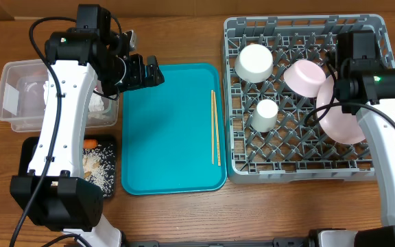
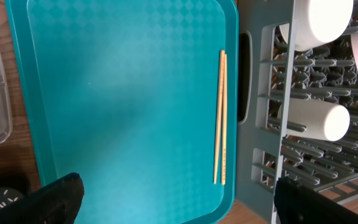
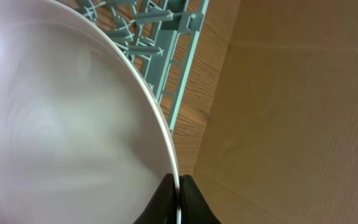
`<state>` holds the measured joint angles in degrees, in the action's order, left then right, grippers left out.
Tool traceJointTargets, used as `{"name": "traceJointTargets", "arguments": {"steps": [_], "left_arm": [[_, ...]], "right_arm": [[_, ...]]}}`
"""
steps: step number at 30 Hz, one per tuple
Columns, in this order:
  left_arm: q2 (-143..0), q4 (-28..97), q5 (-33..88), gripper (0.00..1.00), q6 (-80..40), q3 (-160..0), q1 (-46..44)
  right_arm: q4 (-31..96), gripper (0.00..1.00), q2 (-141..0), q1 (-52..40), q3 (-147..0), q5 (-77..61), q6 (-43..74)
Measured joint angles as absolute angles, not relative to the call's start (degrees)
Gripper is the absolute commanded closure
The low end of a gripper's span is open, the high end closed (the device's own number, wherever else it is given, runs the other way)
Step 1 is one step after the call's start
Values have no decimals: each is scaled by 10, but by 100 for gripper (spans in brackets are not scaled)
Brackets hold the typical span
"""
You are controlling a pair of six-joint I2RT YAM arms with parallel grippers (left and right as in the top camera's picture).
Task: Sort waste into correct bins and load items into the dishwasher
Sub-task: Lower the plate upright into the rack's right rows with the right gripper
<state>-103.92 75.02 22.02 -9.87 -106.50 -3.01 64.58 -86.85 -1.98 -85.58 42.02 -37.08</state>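
Tabletop [image 1: 184, 219]: chopsticks [image 1: 214, 127] on teal tray [image 1: 163, 137]; cups [image 1: 266, 114], pink plate [image 1: 345, 127] in rack [image 1: 300, 168].

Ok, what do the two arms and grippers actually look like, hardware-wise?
The left arm and right arm: white shell links, black joint housings, a green light on each, black cables looping alongside. The left gripper and right gripper: black, two-fingered.

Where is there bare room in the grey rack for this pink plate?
The grey plastic peg rack is free along its near rows, below the small white cup. The back and right are crowded: large white cup, pink bowl, and the pale pink round plate in the right end effector.
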Motion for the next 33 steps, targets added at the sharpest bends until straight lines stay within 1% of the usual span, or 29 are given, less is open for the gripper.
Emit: {"name": "traceJointTargets", "arguments": {"steps": [18,28,33], "left_arm": [[-1039,750,220,0,-99,-1065,-30],[-1039,750,220,0,-99,-1065,-30],[-1039,750,220,0,-99,-1065,-30]], "right_arm": [[667,96,-868,-23,-856,387,-362],[663,96,-868,-24,-856,427,-360],[680,96,-868,-39,-856,442,-320]]}}
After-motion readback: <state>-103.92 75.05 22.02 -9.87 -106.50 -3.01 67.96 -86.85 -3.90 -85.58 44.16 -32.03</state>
